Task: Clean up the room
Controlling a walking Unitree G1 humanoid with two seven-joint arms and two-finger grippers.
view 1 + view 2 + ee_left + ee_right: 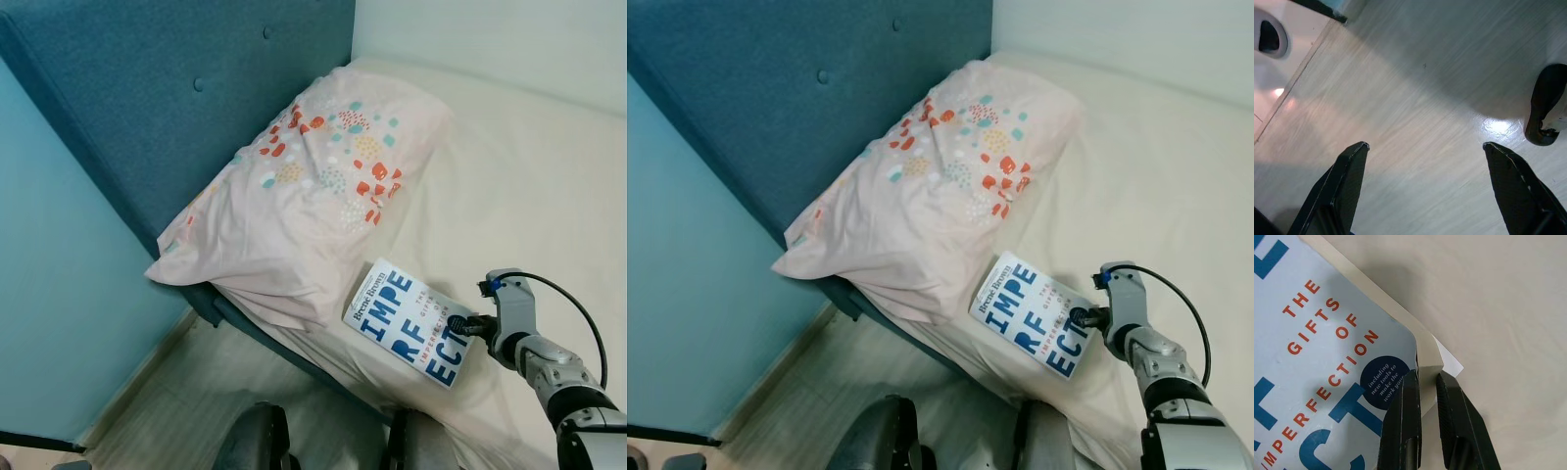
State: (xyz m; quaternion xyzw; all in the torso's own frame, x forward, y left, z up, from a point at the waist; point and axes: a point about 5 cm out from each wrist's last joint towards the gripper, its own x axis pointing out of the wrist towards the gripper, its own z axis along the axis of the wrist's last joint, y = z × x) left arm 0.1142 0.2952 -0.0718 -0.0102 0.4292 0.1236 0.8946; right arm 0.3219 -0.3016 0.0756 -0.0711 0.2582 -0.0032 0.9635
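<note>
The right gripper (1427,377) reaches in from the right side of the bed (529,176), and its two black fingers (1403,421) pinch one corner of a book (411,323). The right wrist view shows this grip close up: one finger lies on the pale blue cover, the other on the outer side of the page block, with the corner of the book squeezed between them. A small white slip of paper (1452,366) pokes out just beyond that corner. The same view lets the orange words "THE GIFTS OF IMPERFECTION" and a dark blue round badge on the cover be read.

The head views give the wider setting. The book lies face up on the cream sheet near the edge of the mattress, tilted, just beside the lower end of a pillow (304,186). The pillow is pale pink with orange, teal and tan spots and leans against a dark teal padded headboard (176,88). A lighter blue wall (59,294) stands to the left, and a strip of pale wood floor (176,401) runs between it and the bed. A black cable (573,304) loops over the right wrist.

The left wrist view looks down at the floor (1400,98). The left gripper (1425,147) hangs there with its fingers spread wide apart, holding nothing. A dark rounded shape (1546,110) sits at the edge of that view; what it is cannot be told.
</note>
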